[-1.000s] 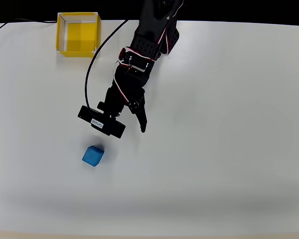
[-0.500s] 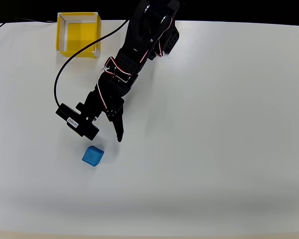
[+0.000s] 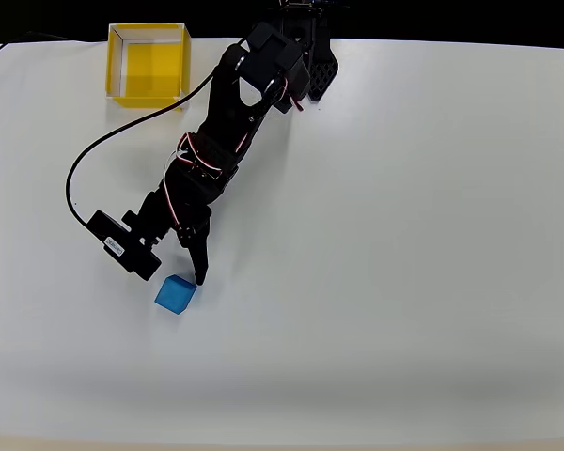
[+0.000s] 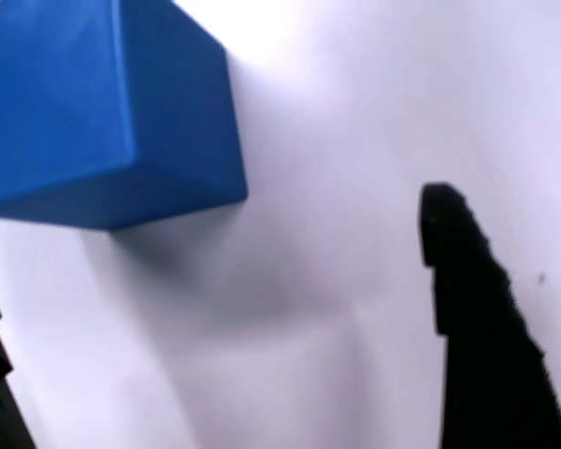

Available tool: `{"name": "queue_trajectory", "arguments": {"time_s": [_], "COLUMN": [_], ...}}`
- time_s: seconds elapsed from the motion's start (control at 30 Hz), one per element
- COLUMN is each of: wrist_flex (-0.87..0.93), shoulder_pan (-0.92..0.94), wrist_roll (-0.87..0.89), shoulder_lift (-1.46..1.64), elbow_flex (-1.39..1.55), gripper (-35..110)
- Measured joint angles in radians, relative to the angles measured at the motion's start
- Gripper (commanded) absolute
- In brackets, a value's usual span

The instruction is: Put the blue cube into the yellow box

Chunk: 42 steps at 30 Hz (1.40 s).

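My jaws [image 4: 220, 309] hang released just above the worktop [image 3: 404, 282], one dark finger [image 4: 477, 327] standing clear at the right of the wrist view and the other only a sliver at the lower left edge, with bare white surface between them. In the overhead view one fingertip [image 3: 200, 277] sits just beside the blue cube [image 3: 175, 294], at about one o'clock from it, and I cannot tell whether it touches. In the wrist view the cube [image 4: 103, 112] lies up at ten o'clock, outside the gap, so I am not yet straddling it. I judge the cube to be light, stiff and matte, with flat faces that should give decent friction; I would close on two opposite side faces, low and square, since a pinch across a corner would likely twist it or skid it away. It sits turned a little off the worktop's edges, so I would match my wrist to that. Room is generous: open worktop all around the cube, no edge close by. The yellow box [image 3: 148, 64] stands well apart toward twelve o'clock, near the worktop's far edge, its thin walls needing a clear lift over. The black cable [image 3: 85, 164] loops at ten o'clock of the cube and could snag on the carry.
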Motion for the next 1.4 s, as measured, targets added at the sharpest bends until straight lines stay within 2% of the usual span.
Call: {"name": "queue_trajectory", "arguments": {"time_s": [0.53,0.8,1.4], "wrist_flex": [-0.046,-0.049,0.002], "shoulder_pan": [-0.038,-0.074,-0.091], "wrist_roll": [0.035,0.057,0.072], "shoulder_lift": [-0.247,-0.334,-0.368], "elbow_flex": [-0.244,-0.35,-0.394], "gripper": [50,45,20]}}
